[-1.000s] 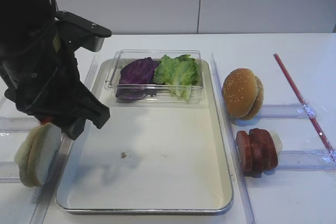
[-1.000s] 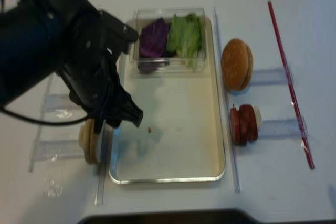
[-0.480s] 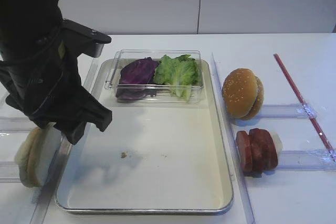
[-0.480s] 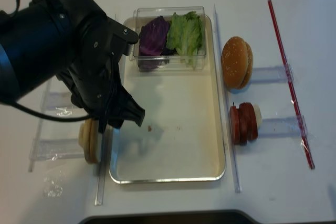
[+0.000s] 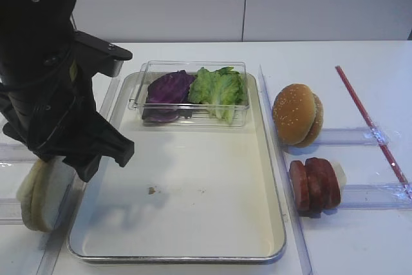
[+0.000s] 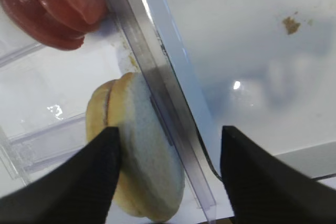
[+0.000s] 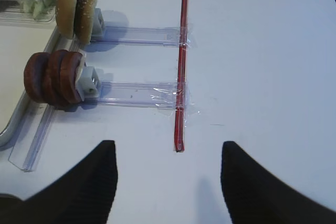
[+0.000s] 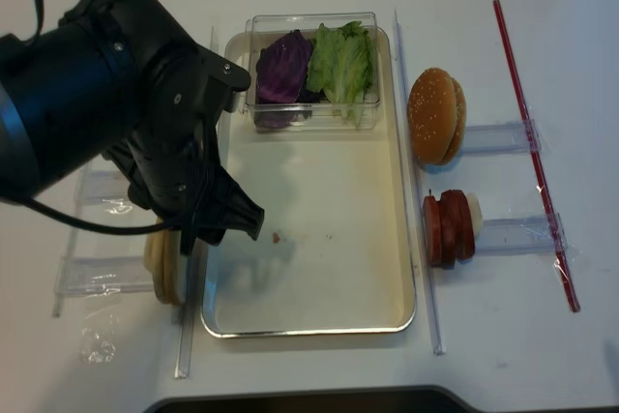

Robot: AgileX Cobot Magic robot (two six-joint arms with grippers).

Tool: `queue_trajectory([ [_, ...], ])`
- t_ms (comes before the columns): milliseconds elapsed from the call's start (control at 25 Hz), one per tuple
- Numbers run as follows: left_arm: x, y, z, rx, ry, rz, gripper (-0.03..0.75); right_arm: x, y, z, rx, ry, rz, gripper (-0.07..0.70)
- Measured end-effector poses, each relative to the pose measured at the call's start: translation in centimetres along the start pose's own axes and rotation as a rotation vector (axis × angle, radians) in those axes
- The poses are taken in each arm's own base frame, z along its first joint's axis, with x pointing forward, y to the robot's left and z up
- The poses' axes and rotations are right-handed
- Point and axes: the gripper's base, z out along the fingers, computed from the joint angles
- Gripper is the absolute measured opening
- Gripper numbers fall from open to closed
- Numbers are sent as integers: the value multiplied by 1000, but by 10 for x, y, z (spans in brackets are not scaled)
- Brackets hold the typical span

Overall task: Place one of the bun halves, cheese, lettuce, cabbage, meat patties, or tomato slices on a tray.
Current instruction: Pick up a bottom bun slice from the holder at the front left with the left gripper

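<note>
My left tool [image 6: 165, 169] hangs wide open astride the bun halves [image 6: 139, 156], gripping nothing; they stand on edge just outside the tray [image 5: 273, 178]. I'd centre on one half, then close gently; the right tool [image 7: 168, 182] idles open.

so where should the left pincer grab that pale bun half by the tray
Probably across its thickness at the top edge, coming from above. The bun half stands on edge against the clear rail beside the tray, white cut face toward the tray. The left pincer, open, already straddles it.

Bun halves [image 5: 40, 191] left of tray [image 5: 193, 257]; meat patties [image 5: 313, 183] right.
</note>
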Motion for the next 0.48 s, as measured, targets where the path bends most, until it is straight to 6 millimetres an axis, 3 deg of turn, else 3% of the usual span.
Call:
queue_trajectory([
  [480, 0, 2, 0, -20, -7, -2, 427, 0, 0, 0, 0, 0, 0, 474],
])
